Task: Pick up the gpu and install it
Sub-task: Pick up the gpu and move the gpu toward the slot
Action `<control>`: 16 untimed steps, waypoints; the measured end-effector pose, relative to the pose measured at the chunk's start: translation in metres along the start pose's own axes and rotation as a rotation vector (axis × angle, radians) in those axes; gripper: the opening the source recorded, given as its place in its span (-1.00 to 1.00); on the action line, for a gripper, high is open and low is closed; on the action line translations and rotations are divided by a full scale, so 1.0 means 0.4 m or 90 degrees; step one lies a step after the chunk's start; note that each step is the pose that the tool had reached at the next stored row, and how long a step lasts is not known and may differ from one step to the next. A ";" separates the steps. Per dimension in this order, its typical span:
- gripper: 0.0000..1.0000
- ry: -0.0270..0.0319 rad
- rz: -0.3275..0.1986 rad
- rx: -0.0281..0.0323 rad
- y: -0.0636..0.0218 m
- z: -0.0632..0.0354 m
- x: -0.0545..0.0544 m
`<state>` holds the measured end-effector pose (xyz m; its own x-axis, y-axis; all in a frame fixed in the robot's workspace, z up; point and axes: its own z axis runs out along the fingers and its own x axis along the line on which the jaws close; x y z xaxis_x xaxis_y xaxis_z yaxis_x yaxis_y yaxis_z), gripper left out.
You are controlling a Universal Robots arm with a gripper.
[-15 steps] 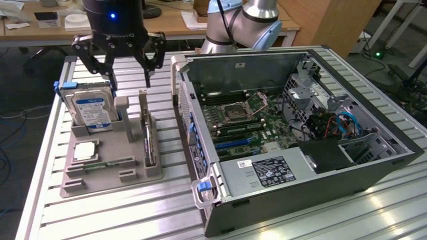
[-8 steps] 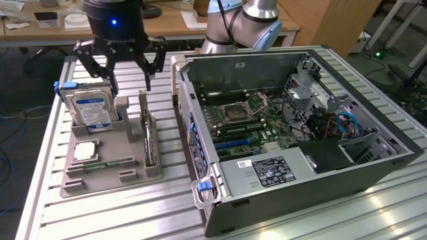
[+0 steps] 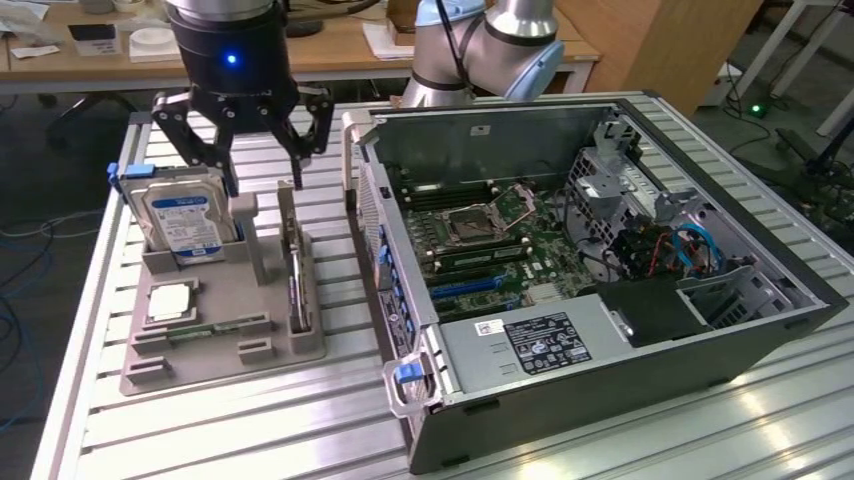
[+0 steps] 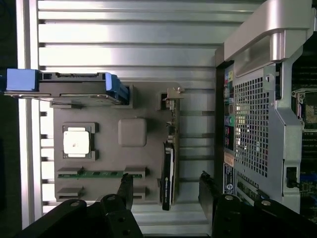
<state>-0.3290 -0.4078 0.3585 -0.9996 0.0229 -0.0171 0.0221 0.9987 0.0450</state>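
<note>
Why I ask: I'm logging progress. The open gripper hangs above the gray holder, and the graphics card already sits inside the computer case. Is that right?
Not quite. The exterior view shows the graphics card standing on edge in the gray holder, beside the computer case, not inside it. The rest holds: the open gripper hangs above the holder.

Greys and black, with touches of blue and green.
Black end effector (image 3: 263, 180); dark gpu (image 3: 296, 290); grey tray (image 3: 214, 355); silver hard drive (image 3: 180, 225), blue label; green motherboard (image 3: 521, 235); dark grey case (image 3: 601, 380); silver ribbed tabletop (image 3: 240, 430).
</note>
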 end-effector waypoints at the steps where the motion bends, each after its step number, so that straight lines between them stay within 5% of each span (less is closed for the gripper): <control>1: 0.29 -0.0001 0.000 0.0000 0.000 0.002 0.000; 16: 0.29 -0.0001 0.000 -0.0001 -0.001 0.033 -0.010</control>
<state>-0.3249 -0.4078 0.3455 -0.9996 0.0227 -0.0172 0.0219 0.9987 0.0451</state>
